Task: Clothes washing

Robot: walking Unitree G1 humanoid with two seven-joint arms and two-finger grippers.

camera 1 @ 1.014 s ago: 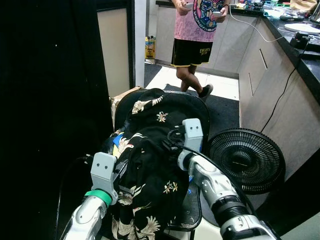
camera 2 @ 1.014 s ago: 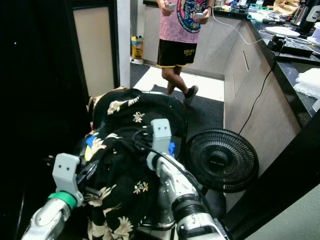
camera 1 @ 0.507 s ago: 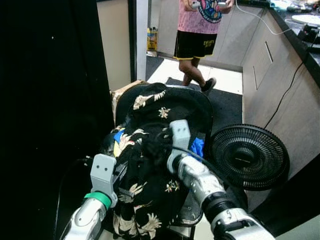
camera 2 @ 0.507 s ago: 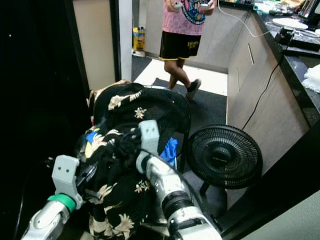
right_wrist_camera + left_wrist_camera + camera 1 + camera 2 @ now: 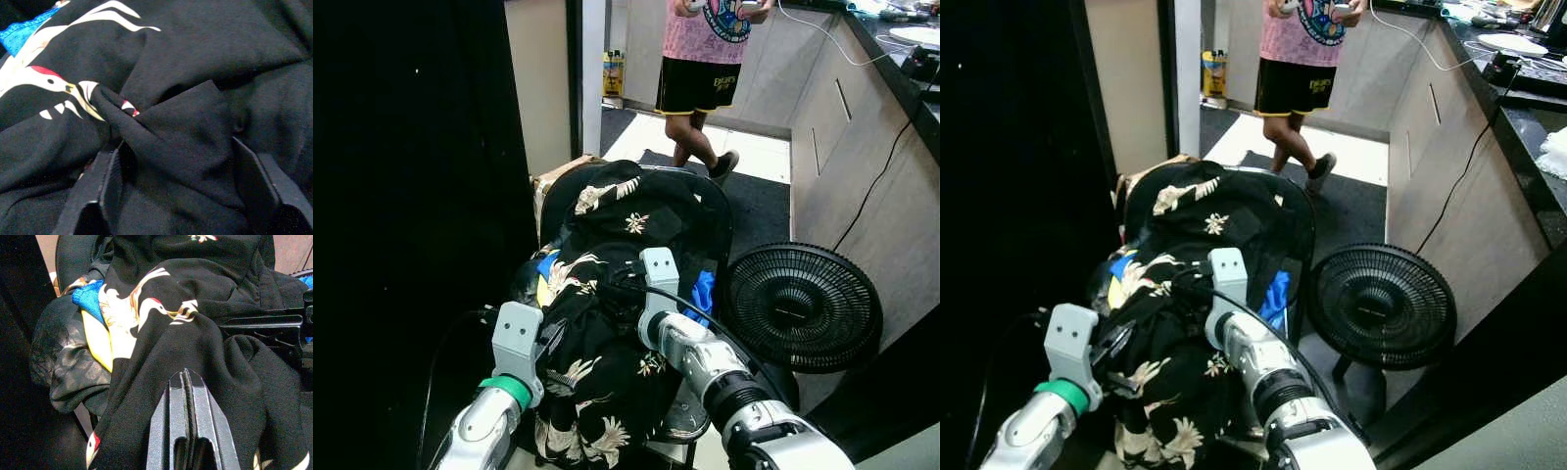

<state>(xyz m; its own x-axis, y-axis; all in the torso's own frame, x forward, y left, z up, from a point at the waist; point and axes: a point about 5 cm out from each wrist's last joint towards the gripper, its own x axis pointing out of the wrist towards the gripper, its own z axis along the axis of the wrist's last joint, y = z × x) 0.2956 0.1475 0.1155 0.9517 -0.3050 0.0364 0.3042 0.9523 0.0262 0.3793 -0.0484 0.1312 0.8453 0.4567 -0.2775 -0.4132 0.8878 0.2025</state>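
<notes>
Black floor fan (image 5: 800, 307) beside the chair (image 5: 710, 211), person (image 5: 705, 59) standing beyond — cabinet (image 5: 862, 186) along the right

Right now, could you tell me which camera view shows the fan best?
The right eye view: the fan stands whole on the floor beside the chair of clothes, grille and stand both visible. The left eye view shows the grille too, its stand hidden behind the right arm. The left wrist view catches a sliver of rim.
</notes>
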